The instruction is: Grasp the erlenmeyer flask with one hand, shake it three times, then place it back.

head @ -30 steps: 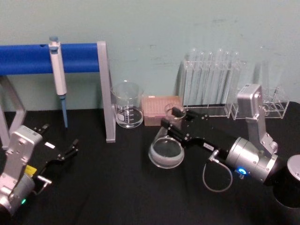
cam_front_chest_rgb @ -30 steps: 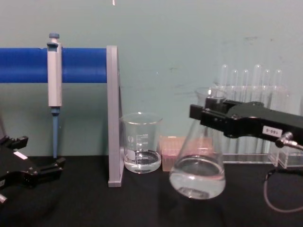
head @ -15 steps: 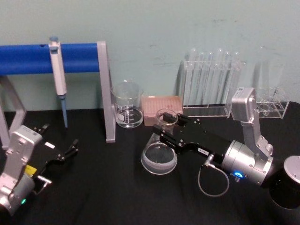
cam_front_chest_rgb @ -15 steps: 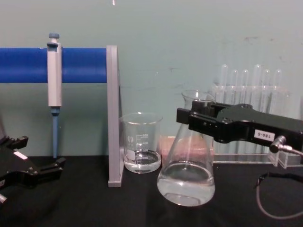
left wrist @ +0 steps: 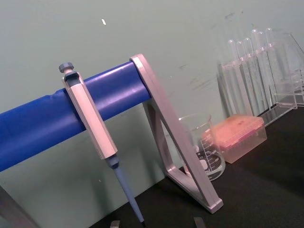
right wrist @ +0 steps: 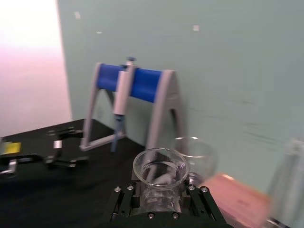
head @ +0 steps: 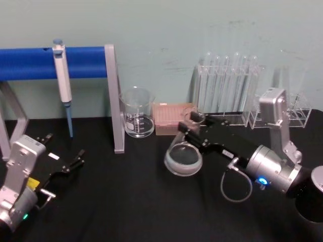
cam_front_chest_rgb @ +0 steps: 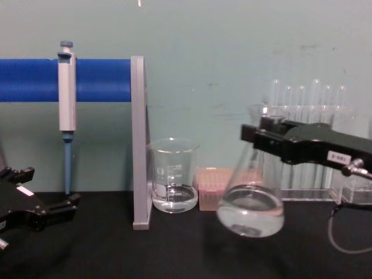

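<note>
Chest view: beaker left of flask

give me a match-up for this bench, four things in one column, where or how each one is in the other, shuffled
Things:
1. erlenmeyer flask
2. beaker
3. pipette
4. left gripper

States:
A. hangs on the blue bar
B. open, low at the robot's left
C. tilted, neck clamped by the right gripper
D. stands upright beside the grey leg

Pairs: 1-C, 2-D, 3-A, 4-B
</note>
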